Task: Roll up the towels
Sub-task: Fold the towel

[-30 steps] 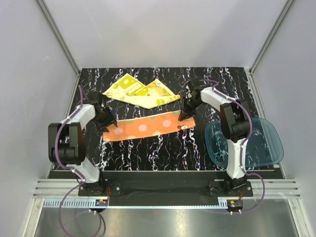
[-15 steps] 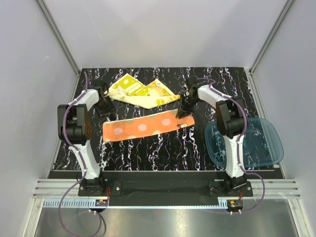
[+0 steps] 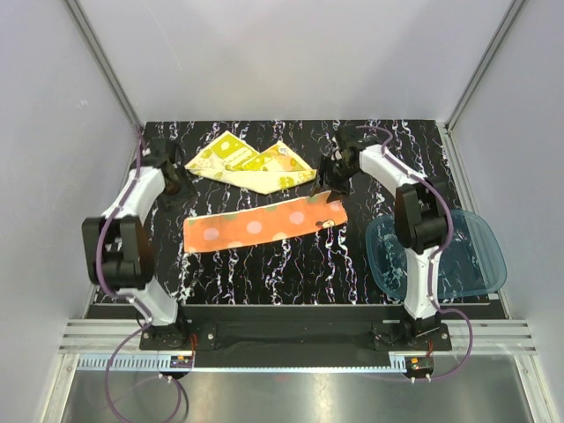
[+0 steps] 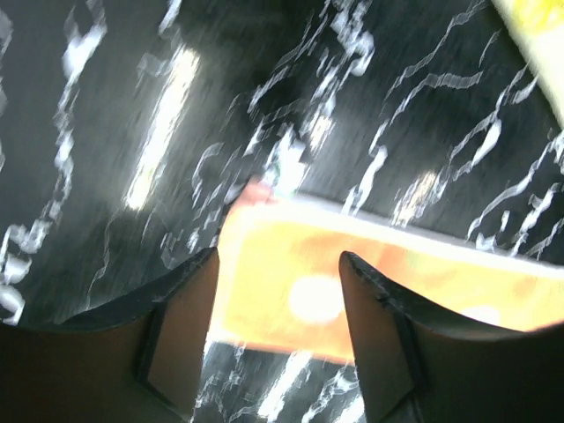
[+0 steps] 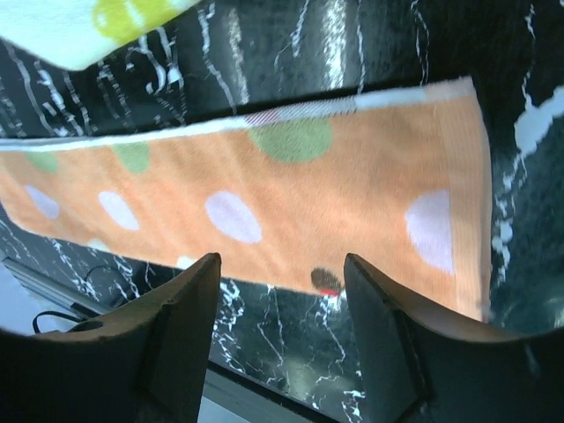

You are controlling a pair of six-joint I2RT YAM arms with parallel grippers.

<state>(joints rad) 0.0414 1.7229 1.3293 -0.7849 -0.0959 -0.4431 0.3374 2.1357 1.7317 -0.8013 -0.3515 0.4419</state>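
The orange polka-dot towel (image 3: 263,225) lies flat as a long folded strip across the middle of the table. Behind it lies the yellow patterned towel (image 3: 251,165), loosely folded. My left gripper (image 3: 172,182) hovers behind the strip's left end, open and holding nothing; its wrist view shows that end of the orange towel (image 4: 379,282) past the spread fingers (image 4: 181,335). My right gripper (image 3: 333,182) hangs above the strip's right end, open and empty. In its view the orange towel (image 5: 291,203) lies below the gripper (image 5: 282,269) and a yellow towel edge (image 5: 88,26) shows at top left.
A translucent blue plastic tray (image 3: 467,264) sits at the right edge of the black marbled table (image 3: 264,273), partly over its border. Grey walls enclose the back and both sides.
My right gripper opened, let go of the orange towel's right end and rose backward. My left gripper drew back and left, away from the strip's left end. The orange towel now lies flat.
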